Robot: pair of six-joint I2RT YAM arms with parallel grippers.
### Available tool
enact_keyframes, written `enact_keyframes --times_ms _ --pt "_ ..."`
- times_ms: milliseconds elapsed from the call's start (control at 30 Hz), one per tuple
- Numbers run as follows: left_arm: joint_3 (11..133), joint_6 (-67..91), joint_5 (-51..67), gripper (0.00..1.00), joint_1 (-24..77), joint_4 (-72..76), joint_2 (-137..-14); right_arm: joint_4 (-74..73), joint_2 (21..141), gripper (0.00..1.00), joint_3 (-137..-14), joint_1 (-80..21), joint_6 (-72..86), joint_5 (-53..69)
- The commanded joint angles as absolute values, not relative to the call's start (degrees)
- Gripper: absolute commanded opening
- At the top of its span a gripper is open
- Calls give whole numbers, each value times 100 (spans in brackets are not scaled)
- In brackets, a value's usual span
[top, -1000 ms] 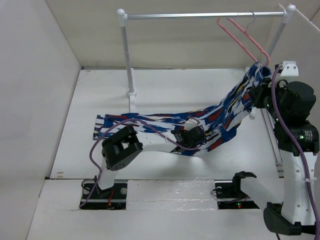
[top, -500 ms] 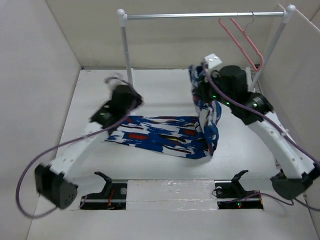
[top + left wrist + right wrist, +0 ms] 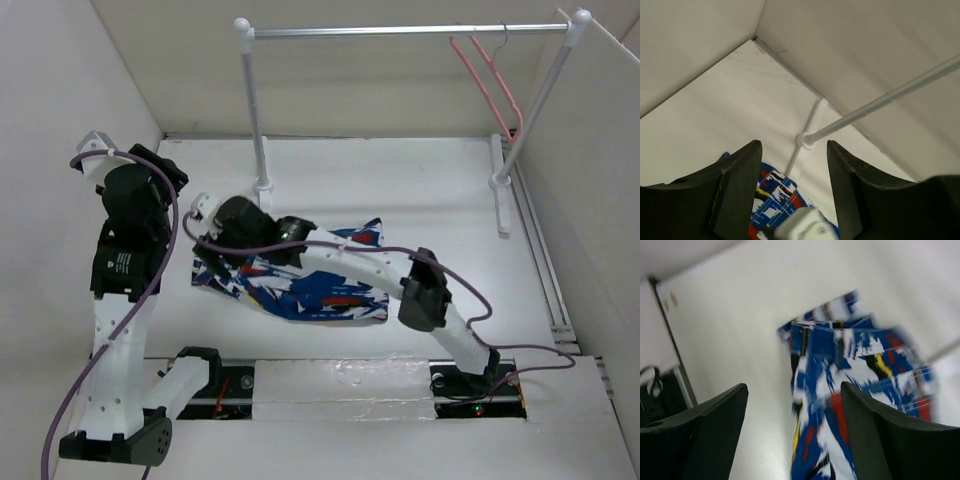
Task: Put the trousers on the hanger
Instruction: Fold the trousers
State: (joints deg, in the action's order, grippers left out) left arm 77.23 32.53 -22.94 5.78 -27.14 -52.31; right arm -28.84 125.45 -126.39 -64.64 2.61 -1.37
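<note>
The trousers [image 3: 305, 285] lie crumpled in a blue-and-white heap on the table, near the front and left of centre. The pink hanger [image 3: 488, 82] hangs from the silver rail at the far right, well apart from them. My right arm reaches across to the left, and its right gripper [image 3: 200, 228] hovers open over the heap's left end. In the right wrist view the right gripper [image 3: 794, 390] holds nothing, with the trousers [image 3: 840, 385] below it. My left gripper [image 3: 165, 168] is raised at the left. It stands open and empty [image 3: 794, 150], above the trousers [image 3: 772, 197].
The silver rail [image 3: 400, 31] spans the back on two white posts; the left post [image 3: 255, 120] stands just behind the trousers. Its base [image 3: 805, 140] shows between my left fingers. White walls close in on the left, back and right.
The right gripper has let go of the trousers and swung left and down; the cloth has dropped into a heap. The left gripper has opened, and the left arm has lifted up and back at the left.
</note>
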Motion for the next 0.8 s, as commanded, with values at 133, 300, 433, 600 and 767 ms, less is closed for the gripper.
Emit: enact_keyframes --times_ms 133,300,433,600,767 --pt "6596 3076 -2226 52 571 -2576 -5194 -1962 10721 79 -10280 -6180 377 386" --pt "5319 3085 -802 52 571 -1583 -6174 -1792 8950 22 -8422 -5574 396 413" --pt "4861 3076 -71 51 510 -1090 -7284 -2652 8061 0 -8776 -4713 -411 633" --pt "4781 3348 -299 50 55 -1265 -8181 -4014 7594 56 -10088 -2272 -1309 657" --pt "4105 3867 422 50 -1632 -1195 -8288 -4526 7989 51 -10661 -1177 -1722 2346"
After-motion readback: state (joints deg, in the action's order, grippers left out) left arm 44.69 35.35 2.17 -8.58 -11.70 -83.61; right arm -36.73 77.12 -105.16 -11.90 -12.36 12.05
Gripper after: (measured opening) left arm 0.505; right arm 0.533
